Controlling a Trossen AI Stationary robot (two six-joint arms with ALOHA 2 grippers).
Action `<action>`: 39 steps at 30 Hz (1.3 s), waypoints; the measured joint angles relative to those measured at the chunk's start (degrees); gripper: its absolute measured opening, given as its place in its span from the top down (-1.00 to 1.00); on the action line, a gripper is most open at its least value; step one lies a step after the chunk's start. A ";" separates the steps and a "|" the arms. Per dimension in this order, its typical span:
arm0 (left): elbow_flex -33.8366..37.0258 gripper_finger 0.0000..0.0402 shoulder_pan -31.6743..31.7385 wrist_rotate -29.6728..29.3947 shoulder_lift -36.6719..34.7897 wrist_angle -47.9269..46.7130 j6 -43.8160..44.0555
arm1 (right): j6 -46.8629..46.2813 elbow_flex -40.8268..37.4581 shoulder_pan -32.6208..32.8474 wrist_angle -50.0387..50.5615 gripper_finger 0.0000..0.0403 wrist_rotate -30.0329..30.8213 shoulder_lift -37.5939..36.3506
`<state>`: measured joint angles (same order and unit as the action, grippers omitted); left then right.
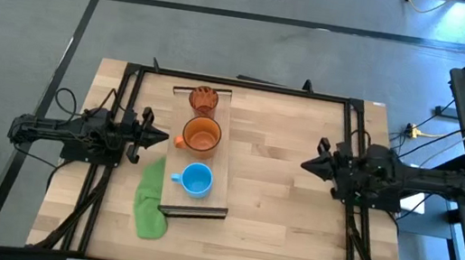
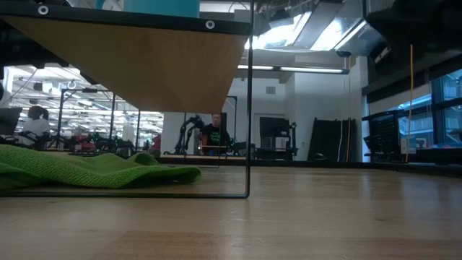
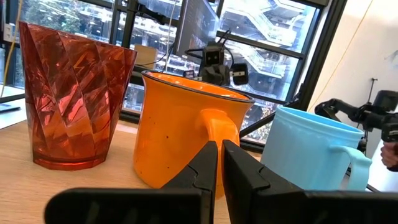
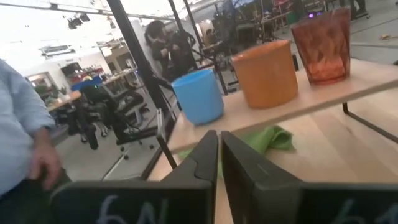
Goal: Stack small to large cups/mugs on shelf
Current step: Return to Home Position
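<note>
**While both arms sit at the table's sides, all three cups stand on the shelf**

Shelf (image 1: 197, 205) runs lengthwise near the middle of the table (image 1: 281, 237). Row on it, far end to near end: red tumbler (image 1: 204, 100), orange mug (image 1: 202, 134), blue mug (image 1: 196, 180). All are upright and standing separately. Both mug handles face the left arm.

Left gripper (image 1: 162, 137) is just beside the shelf edge, level with the orange mug, fingers (image 3: 202, 171) pressed almost together and holding nothing. Right gripper (image 1: 304, 165) is well apart across bare tabletop, fingers (image 4: 202, 158) likewise closed and empty.

Green cloth (image 1: 148, 198) lies on the table at the shelf's left side, partly tucked under it. In the low view the plank's underside hides nearly all of the cups. One person (image 2: 214, 131) is far off in the room, and another's sleeve and hand (image 4: 42, 163) show in the right wrist view.
</note>
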<state>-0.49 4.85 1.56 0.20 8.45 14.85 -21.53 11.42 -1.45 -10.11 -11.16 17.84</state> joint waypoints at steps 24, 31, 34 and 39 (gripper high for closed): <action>0.00 0.92 0.01 0.00 0.00 0.00 0.00 | 14.90 -5.31 -1.72 -1.49 0.89 -5.68 -3.52; 0.00 0.92 0.01 0.01 0.00 0.00 -0.02 | 14.27 -7.86 -3.02 -2.66 0.89 -7.01 -8.94; 0.00 0.92 0.00 0.02 0.00 0.00 0.00 | 13.80 -8.11 -3.45 -1.32 0.89 -7.02 -9.98; 0.00 0.92 0.02 0.00 0.00 0.00 -0.02 | 13.23 -8.16 -3.48 -0.21 0.89 -7.05 -10.17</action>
<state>-0.49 4.86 1.56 0.21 8.45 14.83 -8.29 3.27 -4.93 -10.33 -18.21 7.68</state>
